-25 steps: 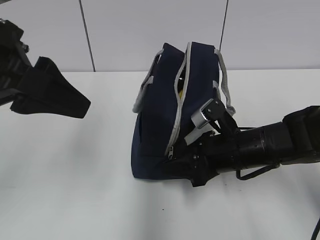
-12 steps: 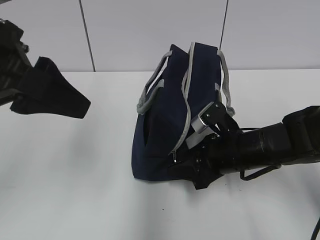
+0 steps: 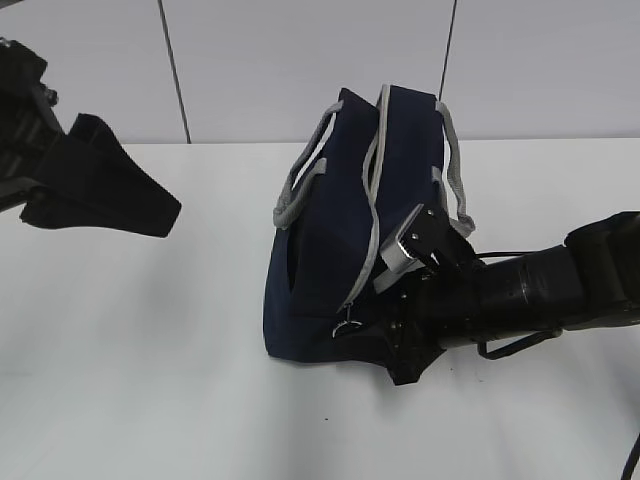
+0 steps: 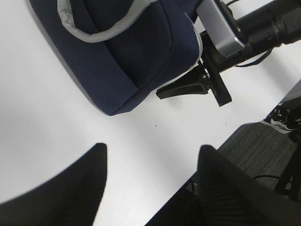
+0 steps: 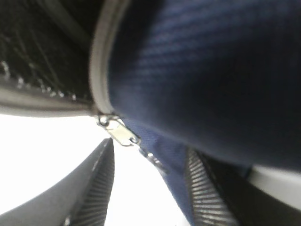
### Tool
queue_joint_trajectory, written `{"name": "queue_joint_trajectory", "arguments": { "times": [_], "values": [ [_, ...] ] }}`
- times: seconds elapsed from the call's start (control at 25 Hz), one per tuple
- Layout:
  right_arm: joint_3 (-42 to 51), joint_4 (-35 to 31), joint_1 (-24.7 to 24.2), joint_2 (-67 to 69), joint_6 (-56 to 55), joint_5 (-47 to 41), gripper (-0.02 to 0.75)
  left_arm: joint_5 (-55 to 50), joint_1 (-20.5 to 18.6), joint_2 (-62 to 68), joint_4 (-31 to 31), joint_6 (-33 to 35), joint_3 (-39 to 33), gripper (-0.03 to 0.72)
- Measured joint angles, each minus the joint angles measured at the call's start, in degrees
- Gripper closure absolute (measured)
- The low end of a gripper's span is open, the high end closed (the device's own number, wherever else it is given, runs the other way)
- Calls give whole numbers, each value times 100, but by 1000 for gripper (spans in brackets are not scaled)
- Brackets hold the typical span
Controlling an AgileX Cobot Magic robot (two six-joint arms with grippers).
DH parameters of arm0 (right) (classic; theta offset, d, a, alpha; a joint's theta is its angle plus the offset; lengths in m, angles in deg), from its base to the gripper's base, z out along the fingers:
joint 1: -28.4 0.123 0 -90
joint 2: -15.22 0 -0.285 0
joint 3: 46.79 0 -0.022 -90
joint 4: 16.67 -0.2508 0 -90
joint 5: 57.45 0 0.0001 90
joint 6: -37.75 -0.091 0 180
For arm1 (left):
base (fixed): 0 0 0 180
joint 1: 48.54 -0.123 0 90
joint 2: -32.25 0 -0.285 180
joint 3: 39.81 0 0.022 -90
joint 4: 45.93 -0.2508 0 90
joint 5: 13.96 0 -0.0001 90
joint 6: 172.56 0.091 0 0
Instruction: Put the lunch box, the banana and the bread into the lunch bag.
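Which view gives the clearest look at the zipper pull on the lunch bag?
The right wrist view: the zipper pull hangs close up at the end of the grey zipper, between the right claw's fingers. The exterior view shows only a tiny ring low on the lunch bag. The left wrist view hides it.

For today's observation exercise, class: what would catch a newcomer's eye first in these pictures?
First, the large navy blue fabric lunch bag with grey strap handles standing mid-table on the white table. Next, the black right arm reaching in low from the right, its right tool open at the bag's base by the metal zipper slider. The left tool hangs open above the table, away from the bag.
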Motion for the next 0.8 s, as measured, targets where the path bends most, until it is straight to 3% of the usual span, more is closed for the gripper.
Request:
{"name": "queue_joint_trajectory", "arguments": {
  "times": [0.2,0.56,0.8],
  "values": [
    [0,40,0,0,40,-26,436,-6,0,0,0,0,0,264],
    [0,595,0,0,-285,-213,729,-33,0,0,0,0,0,264],
    [0,917,0,-354,-761,-60,754,-33,0,0,0,0,0,264]
  ]
}}
